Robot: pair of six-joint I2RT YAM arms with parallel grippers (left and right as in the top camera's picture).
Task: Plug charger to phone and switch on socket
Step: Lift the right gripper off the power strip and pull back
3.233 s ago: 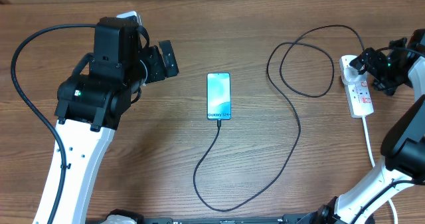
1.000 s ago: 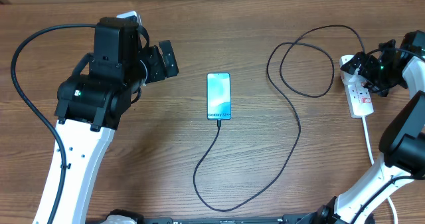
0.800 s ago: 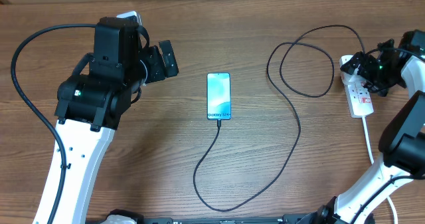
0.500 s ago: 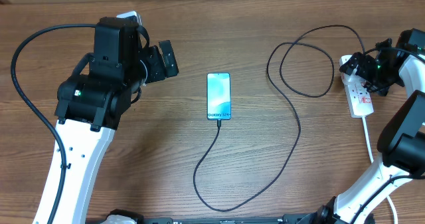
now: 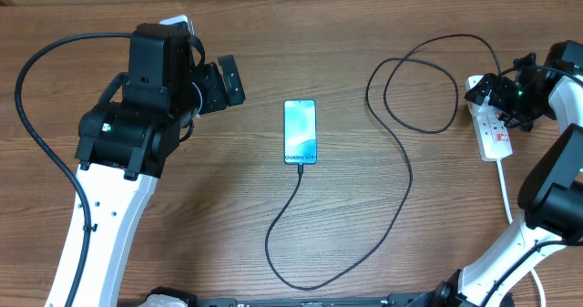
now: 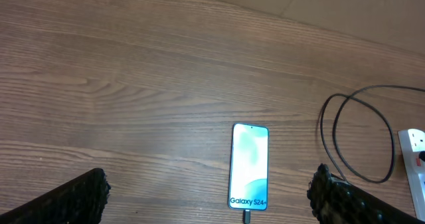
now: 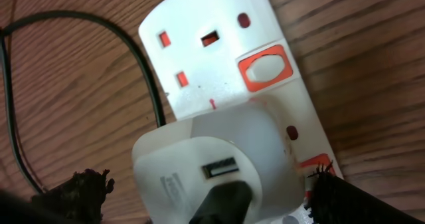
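We see the phone (image 5: 300,132), a slim dark-framed rectangle with a bright cyan-blue screen, lying flat near the middle of the brown wooden table (image 5: 228,207). Its small dark lettering sits at the end toward the robot. The charger (image 5: 409,175), a long thin black cable, meets that same end of the phone with its small plug tip (image 6: 247,215). From there it runs toward the robot in a wide bend, then swings away to the right and lies in loose loops just beside the socket (image 5: 495,136), a long white plastic power strip near the table's right edge.

From the right wrist we see the charger's black plug (image 7: 219,201) seated in the port of a rounded white adapter (image 7: 212,151), which is itself pushed into the socket. Next to a free outlet sits a switch (image 7: 265,68) with an orange-red surround; we cannot tell whether it is on or off.

The right gripper (image 7: 206,187) hovers over the far end of the socket, released, with its dark fingers (image 7: 83,187) spread to either side of the adapter. We cannot tell whether they touch it. The left gripper (image 5: 220,85) hangs above the table well to the left of the phone, released too, its fingers wide apart and grasping nothing.
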